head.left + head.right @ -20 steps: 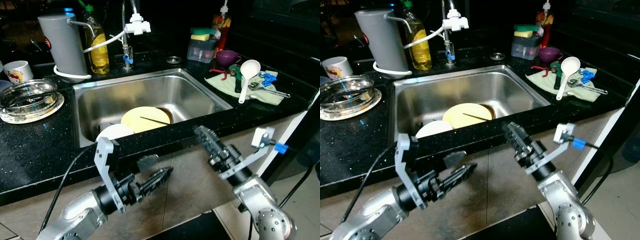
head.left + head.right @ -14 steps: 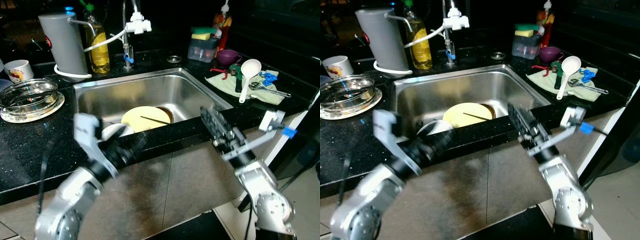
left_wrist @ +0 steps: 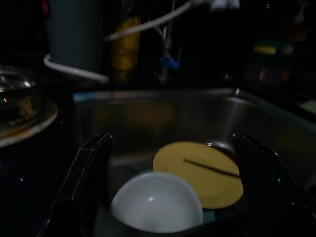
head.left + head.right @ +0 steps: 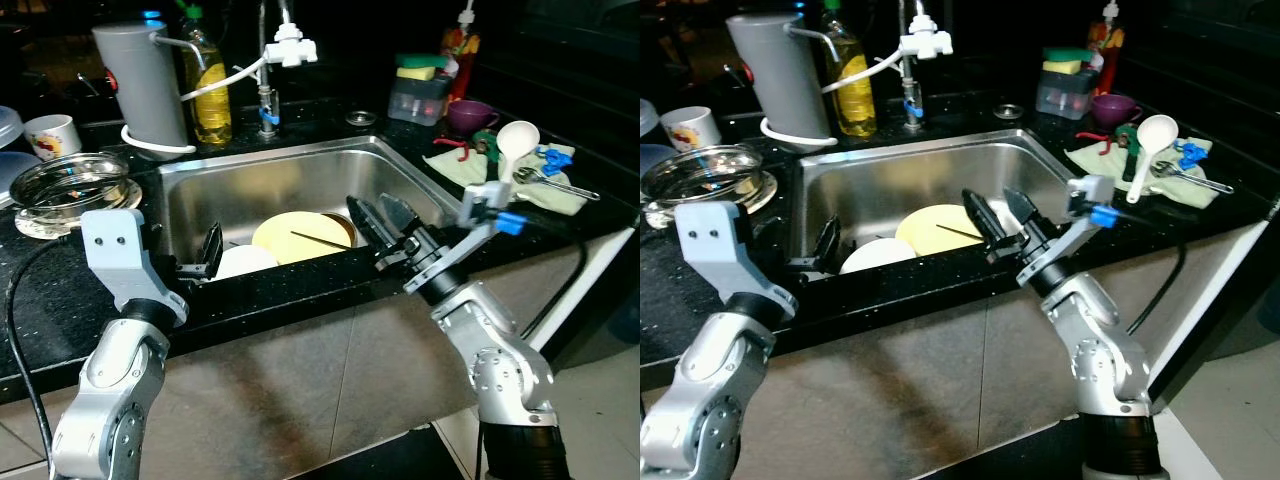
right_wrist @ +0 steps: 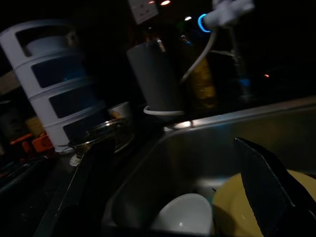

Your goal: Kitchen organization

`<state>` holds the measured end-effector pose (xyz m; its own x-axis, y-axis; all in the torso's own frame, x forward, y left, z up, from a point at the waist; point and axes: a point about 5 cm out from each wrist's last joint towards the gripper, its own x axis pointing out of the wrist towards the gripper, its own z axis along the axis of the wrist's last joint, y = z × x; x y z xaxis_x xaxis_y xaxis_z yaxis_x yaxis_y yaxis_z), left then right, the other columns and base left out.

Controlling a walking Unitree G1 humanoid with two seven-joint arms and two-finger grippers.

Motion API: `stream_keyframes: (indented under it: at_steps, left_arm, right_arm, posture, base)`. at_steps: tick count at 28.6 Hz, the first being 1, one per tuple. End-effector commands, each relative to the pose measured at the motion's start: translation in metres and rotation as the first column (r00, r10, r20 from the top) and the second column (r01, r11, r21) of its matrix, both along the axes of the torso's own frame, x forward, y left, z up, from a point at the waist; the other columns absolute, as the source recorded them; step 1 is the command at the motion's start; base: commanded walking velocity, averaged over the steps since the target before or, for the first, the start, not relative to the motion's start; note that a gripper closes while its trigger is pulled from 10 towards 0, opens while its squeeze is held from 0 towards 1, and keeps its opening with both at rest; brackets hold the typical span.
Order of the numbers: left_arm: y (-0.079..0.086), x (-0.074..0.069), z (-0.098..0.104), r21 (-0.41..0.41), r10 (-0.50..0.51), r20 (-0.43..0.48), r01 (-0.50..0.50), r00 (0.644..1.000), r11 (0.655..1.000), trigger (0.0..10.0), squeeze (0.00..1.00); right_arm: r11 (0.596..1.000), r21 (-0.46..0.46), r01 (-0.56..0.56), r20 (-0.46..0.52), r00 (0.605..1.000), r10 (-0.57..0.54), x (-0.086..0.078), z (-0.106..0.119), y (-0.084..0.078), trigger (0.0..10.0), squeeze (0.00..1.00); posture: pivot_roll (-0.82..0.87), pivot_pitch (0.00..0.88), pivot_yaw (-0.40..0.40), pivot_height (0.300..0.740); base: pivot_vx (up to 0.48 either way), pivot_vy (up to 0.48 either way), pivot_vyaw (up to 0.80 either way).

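Observation:
A steel sink (image 4: 300,170) holds a yellow plate (image 4: 298,236) with a thin dark stick lying across it, and a white bowl (image 4: 246,262) near the front wall. My left gripper (image 4: 205,257) hangs over the sink's front left corner, just left of the bowl. In the left wrist view its fingers (image 3: 91,168) stand wide apart, open, framing the bowl (image 3: 157,202) and plate (image 3: 200,173). My right gripper (image 4: 378,213) is open over the front right of the sink, beside the plate's right edge. Nothing is held by either one.
Behind the sink stand a grey jug (image 4: 140,85), an oil bottle (image 4: 212,95) and a tap (image 4: 290,45). A glass bowl on a plate (image 4: 72,183) and a mug (image 4: 52,133) sit left. Right: a white ladle (image 4: 515,145) on a green cloth, a purple bowl (image 4: 465,113).
Both arms have moved forward from in front of the counter's edge to over the sink's front rim. The camera has shifted a little.

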<state>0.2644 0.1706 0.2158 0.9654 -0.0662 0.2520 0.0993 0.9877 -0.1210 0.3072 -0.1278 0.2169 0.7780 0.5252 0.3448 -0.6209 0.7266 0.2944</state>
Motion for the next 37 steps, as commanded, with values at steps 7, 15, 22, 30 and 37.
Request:
stream_keyframes:
  at_steps: [7,15,22,30,37]
  left_arm:
    - [0.011,0.001,0.013,0.091,0.111,0.044,-0.115,0.993,0.989,10.0,0.00]
    - [0.025,-0.001,0.013,0.242,0.240,0.071,-0.250,0.968,0.937,10.0,0.00]
    - [0.022,-0.003,0.005,0.249,0.238,0.042,-0.241,0.970,0.938,10.0,0.00]
    - [0.018,-0.003,-0.001,0.248,0.233,0.021,-0.231,0.972,0.941,10.0,0.00]
    - [0.018,-0.002,-0.004,0.253,0.231,0.010,-0.226,0.973,0.941,10.0,0.00]
  right_arm:
    - [0.999,-0.041,-0.009,0.018,1.000,0.010,0.004,0.002,0.012,10.0,0.00]
    - [0.994,-0.111,0.002,0.023,1.000,0.000,0.006,-0.004,0.015,10.0,0.00]
    - [0.992,-0.122,-0.012,0.029,0.999,0.016,0.005,-0.005,0.020,10.0,0.00]
    - [0.993,-0.116,-0.020,0.036,0.999,0.025,0.003,-0.004,0.022,10.0,0.00]
    - [0.993,-0.111,-0.044,0.052,0.997,0.050,0.001,-0.002,0.026,10.0,0.00]
  posture:
    - [0.06,0.000,-0.036,0.740]
    - [0.07,0.000,-0.045,0.740]
    - [0.07,0.000,-0.046,0.740]
    - [0.06,0.000,-0.041,0.740]
    - [0.06,0.000,-0.039,0.740]
  base:
    - [0.000,0.000,0.80]
    - [0.000,0.000,0.80]
    - [0.000,0.000,0.80]
    - [0.000,0.000,0.80]
    - [0.000,0.000,0.80]
